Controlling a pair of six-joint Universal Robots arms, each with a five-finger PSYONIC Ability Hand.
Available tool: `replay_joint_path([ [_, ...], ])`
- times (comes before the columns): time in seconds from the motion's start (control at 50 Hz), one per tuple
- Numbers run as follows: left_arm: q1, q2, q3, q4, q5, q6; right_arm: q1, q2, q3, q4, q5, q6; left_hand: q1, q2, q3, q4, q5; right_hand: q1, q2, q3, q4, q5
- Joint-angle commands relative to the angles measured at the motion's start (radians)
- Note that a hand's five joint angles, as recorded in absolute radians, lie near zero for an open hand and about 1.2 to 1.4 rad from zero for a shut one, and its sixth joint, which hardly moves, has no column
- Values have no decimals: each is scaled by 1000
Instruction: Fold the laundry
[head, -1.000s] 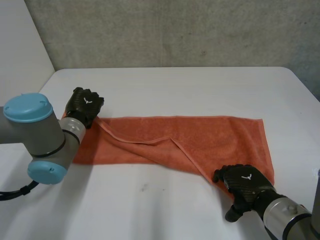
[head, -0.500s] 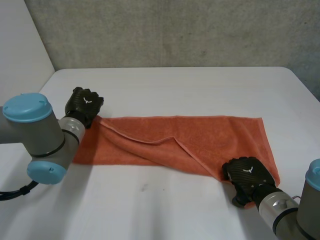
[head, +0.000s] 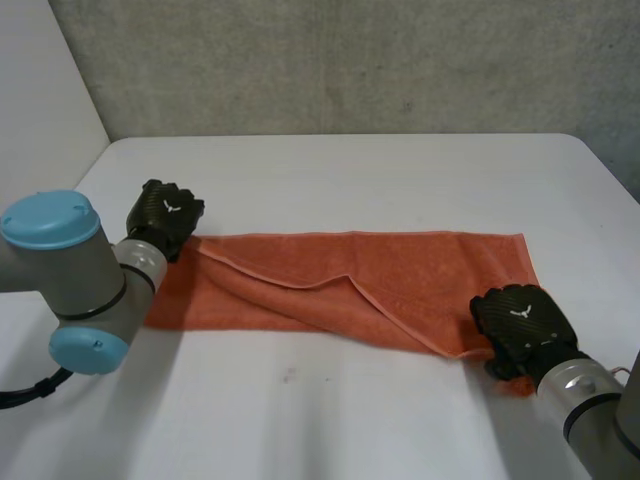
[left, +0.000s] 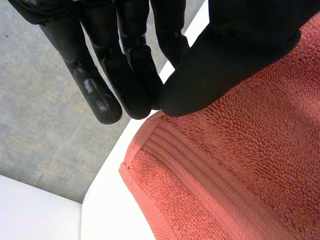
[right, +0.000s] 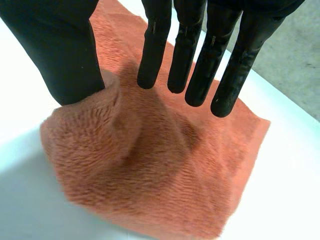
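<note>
Towel: the orange towel (head: 400, 280) lies across the middle of the table (head: 350, 170). Its long axis runs from the table's left edge toward its right edge. One flap is turned over along a slanting crease.

Left robot hand: my left robot hand (head: 165, 212) is at the towel's far left corner, on the side of the table's left edge. In its wrist view, thumb and fingers are pressed together on the towel's edge just beside that corner, pinching the cloth.

Right robot hand: my right robot hand (head: 520, 325) sits on the towel's near right corner, toward the table's right edge. Its fingers (right: 155, 45) are straight and spread over the cloth, and the thumb leans on a raised hump of towel. Nothing is pinched yet.

Key relation: my hands are at opposite ends of the long axis, on diagonal corners, with the whole length of the towel between them.

Next, as I judge it: the right one must close on its corner before either end is carried over.

Risk: the hump may slip out from under the thumb.
</note>
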Motion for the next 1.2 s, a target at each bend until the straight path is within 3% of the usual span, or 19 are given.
replay_joint_path([
  [0.02, 17, 2, -10, 0, -1, 0, -72, -22, 1, 30, -7, -39, 189, 179, 180, 178, 183, 229, 115, 115, 115, 133],
  [0.08, 19, 2, -10, 0, -1, 0, -86, -19, 1, 33, -11, -39, 189, 179, 180, 178, 183, 305, 191, 190, 191, 209],
  [0.12, 19, 2, -17, 0, 0, 0, -96, -13, -2, 44, -16, -39, 189, 179, 180, 178, 183, 627, 512, 512, 512, 530],
  [0.16, 17, 2, -19, 0, -1, 0, -103, -9, -10, 54, -20, -39, 189, 179, 180, 178, 183, 706, 592, 591, 591, 610],
  [0.36, 17, 73, -79, -12, -1, 1, -239, -62, -206, 280, -132, -53, 189, 179, 180, 178, 183, 707, 593, 592, 592, 611],
  [0.48, 17, 116, -100, -24, -1, 0, -253, -84, -337, 386, -158, -84, 189, 179, 180, 178, 183, 707, 593, 592, 592, 611],
  [0.7, 19, 87, -66, -15, -1, 0, -244, 232, -650, 429, -160, -228, 189, 179, 180, 178, 183, 707, 593, 592, 592, 611],
  [0.84, 17, -34, 31, -6, -1, -5, -222, 427, -827, 424, -171, -274, 189, 179, 180, 178, 183, 707, 593, 592, 592, 611],
  [1.2, 17, -200, 202, 88, -44, 6, -196, 599, -958, 205, -163, -279, 189, 179, 180, 178, 183, 707, 593, 592, 592, 611],
])
